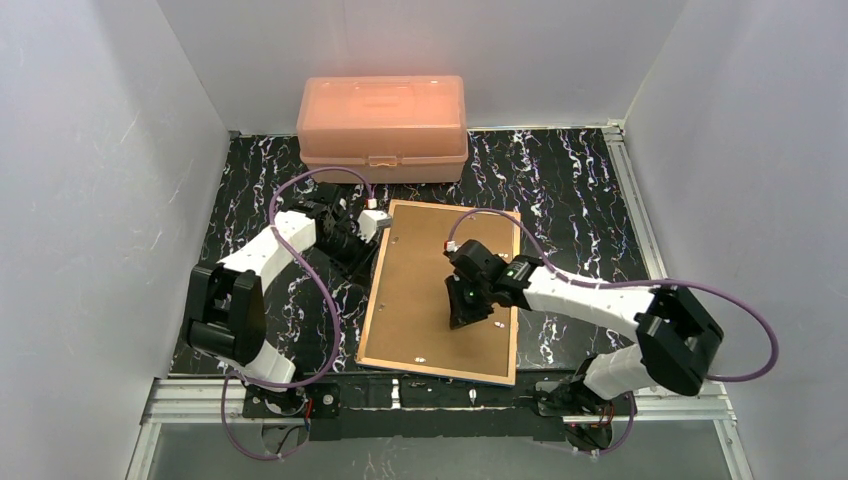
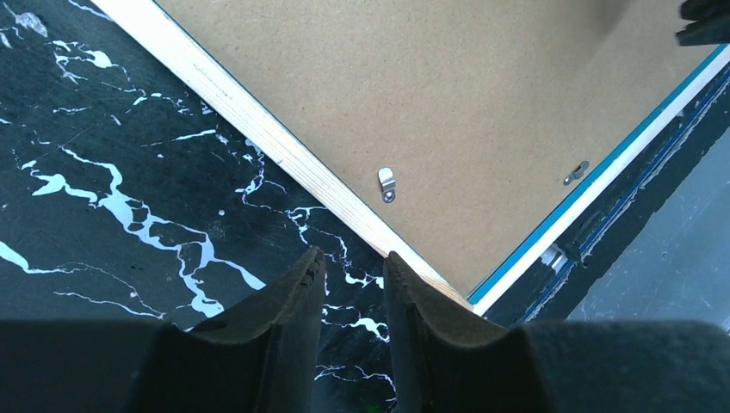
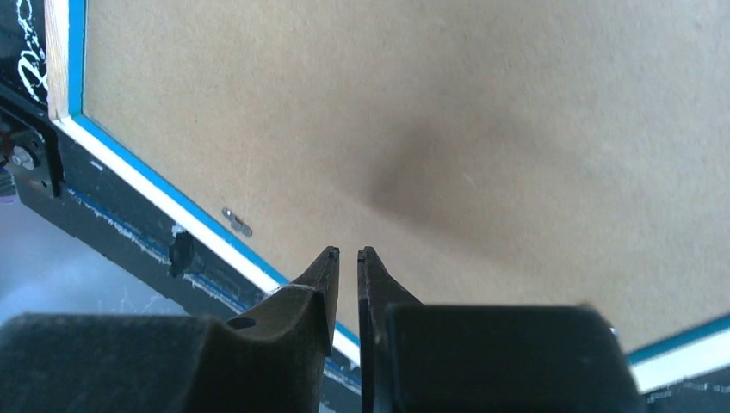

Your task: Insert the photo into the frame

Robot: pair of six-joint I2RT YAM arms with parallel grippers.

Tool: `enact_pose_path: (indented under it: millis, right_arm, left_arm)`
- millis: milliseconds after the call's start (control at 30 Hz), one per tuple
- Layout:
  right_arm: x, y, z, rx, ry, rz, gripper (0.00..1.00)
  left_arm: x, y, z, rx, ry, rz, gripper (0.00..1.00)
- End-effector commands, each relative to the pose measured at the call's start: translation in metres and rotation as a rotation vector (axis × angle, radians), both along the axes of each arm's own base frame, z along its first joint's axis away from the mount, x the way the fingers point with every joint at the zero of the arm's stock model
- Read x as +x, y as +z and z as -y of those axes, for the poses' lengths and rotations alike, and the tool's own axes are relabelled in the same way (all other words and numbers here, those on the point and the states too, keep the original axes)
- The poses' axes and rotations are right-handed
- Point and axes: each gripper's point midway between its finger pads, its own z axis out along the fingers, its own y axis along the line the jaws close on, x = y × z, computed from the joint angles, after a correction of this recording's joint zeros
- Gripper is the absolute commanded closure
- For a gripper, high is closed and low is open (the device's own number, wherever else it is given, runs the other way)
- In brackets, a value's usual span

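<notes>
The frame (image 1: 430,290) lies back up, its long side pointing at the pink box (image 1: 382,125). The right hand (image 3: 348,258), over the frame's middle, is open a crack and empty. The left hand (image 2: 353,275), beside the frame, is a little open and empty.

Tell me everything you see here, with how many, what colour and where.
frame: one, brown backing up, tan edges, blue rim, lying mid-table.
metal clips: at least six seen, silver, on the backing near its edges.
box: one, salmon-pink, lid closed, back of the table.
table: one, black with white veining.
photo: none visible.
left arm: one, white and black, beside the frame.
right arm: one, white and black, reaching over the frame.
left claw: black, open, empty, by a frame corner.
right claw: black, barely parted, empty, over the backing.
</notes>
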Motion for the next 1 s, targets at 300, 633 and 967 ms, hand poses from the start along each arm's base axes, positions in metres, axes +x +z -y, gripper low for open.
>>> enact_pose_path:
  millis: [300, 633, 967]
  right_arm:
    - [0.044, 0.014, -0.093, 0.267, 0.120, 0.142, 0.68]
    - [0.051, 0.017, -0.144, 0.475, 0.112, 0.153, 0.65]
    - [0.045, 0.003, -0.164, 0.550, 0.137, 0.083, 0.57]
  left_arm:
    - [-0.021, -0.007, -0.004, -0.036, 0.048, -0.124, 0.72]
    - [-0.016, -0.029, 0.004, -0.034, 0.178, -0.233, 0.75]
    - [-0.017, -0.040, 0.009, -0.046, 0.249, -0.330, 0.83]
